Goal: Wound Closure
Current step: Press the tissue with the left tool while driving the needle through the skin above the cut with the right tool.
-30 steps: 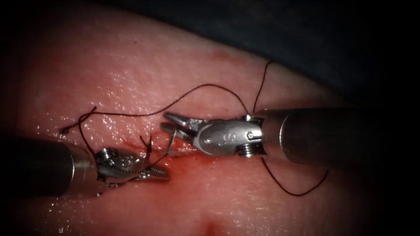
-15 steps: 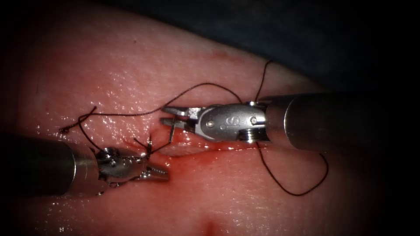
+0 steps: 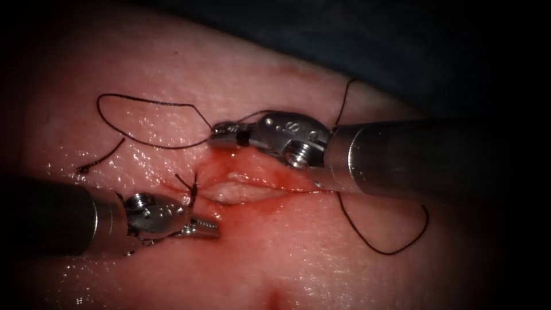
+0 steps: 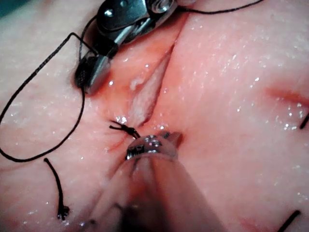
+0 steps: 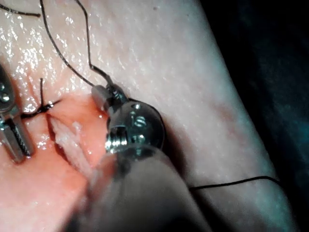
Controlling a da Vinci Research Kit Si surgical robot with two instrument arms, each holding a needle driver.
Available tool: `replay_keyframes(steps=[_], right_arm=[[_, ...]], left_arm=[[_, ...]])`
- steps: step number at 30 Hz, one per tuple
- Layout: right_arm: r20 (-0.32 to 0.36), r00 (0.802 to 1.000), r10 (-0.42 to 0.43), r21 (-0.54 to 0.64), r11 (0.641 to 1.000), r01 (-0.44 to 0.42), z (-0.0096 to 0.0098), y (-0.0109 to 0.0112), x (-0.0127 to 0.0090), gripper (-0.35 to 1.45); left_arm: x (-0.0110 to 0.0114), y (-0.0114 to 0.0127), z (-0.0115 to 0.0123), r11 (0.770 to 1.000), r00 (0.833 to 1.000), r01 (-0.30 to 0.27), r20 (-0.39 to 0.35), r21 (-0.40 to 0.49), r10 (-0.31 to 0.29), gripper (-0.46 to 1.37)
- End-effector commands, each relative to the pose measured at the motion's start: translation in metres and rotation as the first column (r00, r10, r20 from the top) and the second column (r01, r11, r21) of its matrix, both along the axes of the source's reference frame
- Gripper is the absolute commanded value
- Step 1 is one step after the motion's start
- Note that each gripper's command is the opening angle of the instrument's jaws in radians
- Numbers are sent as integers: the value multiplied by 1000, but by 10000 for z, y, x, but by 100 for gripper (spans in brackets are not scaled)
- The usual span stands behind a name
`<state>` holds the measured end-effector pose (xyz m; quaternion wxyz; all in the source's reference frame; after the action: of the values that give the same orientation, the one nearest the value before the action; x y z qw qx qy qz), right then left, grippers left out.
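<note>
R tool [image 3: 227, 138] jaws closed, L tool [image 3: 206, 228] jaws slightly open, tips apart

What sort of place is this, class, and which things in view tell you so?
Probably a surgical practice bench. Two thin metal tools, the right tool and the left tool, work over a slab of tissue with an open cut and dark thread.

Surroundings, as you see them. Item one: a dark blue-grey backdrop surface [image 3: 367, 40], flat and unmarked, lying beyond the far edge of the work area in your endoscope view; it also appears in your right wrist view [image 5: 270, 72] as a dark teal-black area. Item two: light, a single bright pool centred on your field, falling off to black shadow at every edge.
</note>
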<state>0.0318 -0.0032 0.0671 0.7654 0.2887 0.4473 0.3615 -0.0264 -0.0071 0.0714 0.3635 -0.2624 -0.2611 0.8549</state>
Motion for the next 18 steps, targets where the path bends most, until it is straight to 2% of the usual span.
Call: replay_keyframes(steps=[1, 5, 10, 15, 18], right_arm=[[-11, 1000, 7, 47, 999, -6, 1, 0, 2, -35], [-41, 998, 37, 196, 980, -29, 9, -6, 2, -35], [-101, 991, 88, 323, 945, -51, 9, -7, 1, -35], [-158, 981, 109, 429, 903, -31, 6, -6, 2, -35], [-163, 981, 107, 477, 879, -17, 6, -8, 4, -35]], left_arm=[[0, 0, 0, 1000, 1000, 1, 0, 0, -1, 2], [1, 0, -1, 1000, 1000, -1, 1, 0, 1, 2], [3, 0, -1, 1000, 1000, -3, 2, 0, 3, 6], [3, 0, 0, 1000, 1000, -4, 2, 0, 4, 8], [3, 0, 0, 1000, 1000, -4, 2, 0, 4, 9]])
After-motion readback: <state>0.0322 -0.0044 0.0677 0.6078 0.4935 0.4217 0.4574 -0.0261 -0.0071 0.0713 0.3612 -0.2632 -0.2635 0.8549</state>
